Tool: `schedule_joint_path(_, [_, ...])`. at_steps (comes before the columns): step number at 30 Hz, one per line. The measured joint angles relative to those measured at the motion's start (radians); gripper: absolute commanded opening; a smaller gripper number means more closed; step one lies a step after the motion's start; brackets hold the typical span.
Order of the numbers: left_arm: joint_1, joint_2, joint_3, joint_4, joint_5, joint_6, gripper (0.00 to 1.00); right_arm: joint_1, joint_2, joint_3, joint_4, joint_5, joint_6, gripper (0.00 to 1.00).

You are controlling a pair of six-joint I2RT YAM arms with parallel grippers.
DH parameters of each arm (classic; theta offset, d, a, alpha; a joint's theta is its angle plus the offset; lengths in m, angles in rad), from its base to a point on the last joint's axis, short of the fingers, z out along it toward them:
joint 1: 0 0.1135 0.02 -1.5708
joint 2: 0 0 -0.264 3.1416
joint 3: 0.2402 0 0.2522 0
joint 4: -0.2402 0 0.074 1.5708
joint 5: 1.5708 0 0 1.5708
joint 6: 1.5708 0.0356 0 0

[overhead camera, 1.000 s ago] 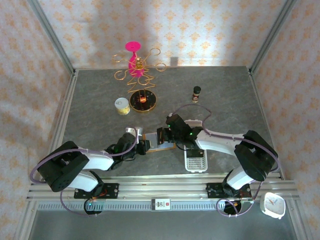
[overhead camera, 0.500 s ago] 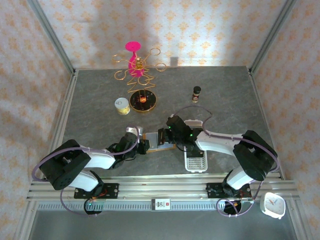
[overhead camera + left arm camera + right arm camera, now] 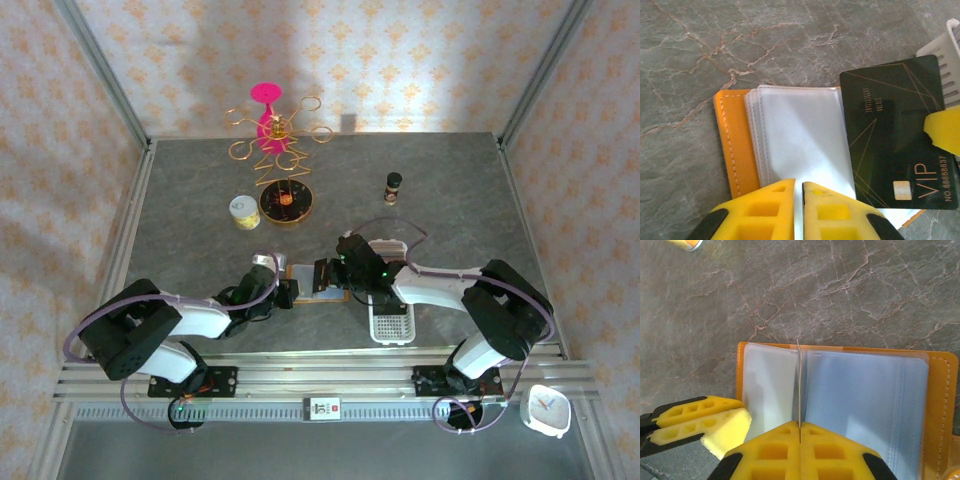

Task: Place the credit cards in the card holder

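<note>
grey marbled desk [image 3: 200, 210], floral-papered walls [image 3: 400, 60]. the open orange card holder [image 3: 735, 150] lies toward 6 o'clock. right gripper [image 3: 800, 426] pinches a dark credit card [image 3: 890, 140] over it; left gripper [image 3: 798, 184], nearly closed, sits at its 9 o'clock.

The left gripper [image 3: 798, 200], its jaws nearly together, is sitting over the open card holder [image 3: 735, 150], with a dark card [image 3: 895, 130] held above it by the right gripper.

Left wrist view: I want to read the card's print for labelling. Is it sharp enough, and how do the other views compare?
Left wrist: the card is sharp, its print readable, with a sheen on the sleeves; right wrist: crisp table and sleeves, the card edge-on; top external: a bright patch on the back wall, the card too small to read.
</note>
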Motion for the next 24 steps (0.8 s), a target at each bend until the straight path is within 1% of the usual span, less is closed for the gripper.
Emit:
schedule_joint_path(8, [0.0, 0.0, 0.002, -0.009, -0.006, 0.011, 0.12, -0.007, -0.004, -0.053, 0.072, -0.007, 0.072, 0.0])
schedule_joint_path(13, [-0.005, 0.0, 0.005, -0.016, -0.012, 0.015, 0.11, -0.009, -0.038, -0.11, 0.122, -0.008, 0.133, 0.0])
schedule_joint_path(24, [-0.006, -0.001, 0.007, -0.023, -0.021, 0.015, 0.1, -0.011, -0.074, -0.159, 0.203, -0.006, 0.217, 0.0])
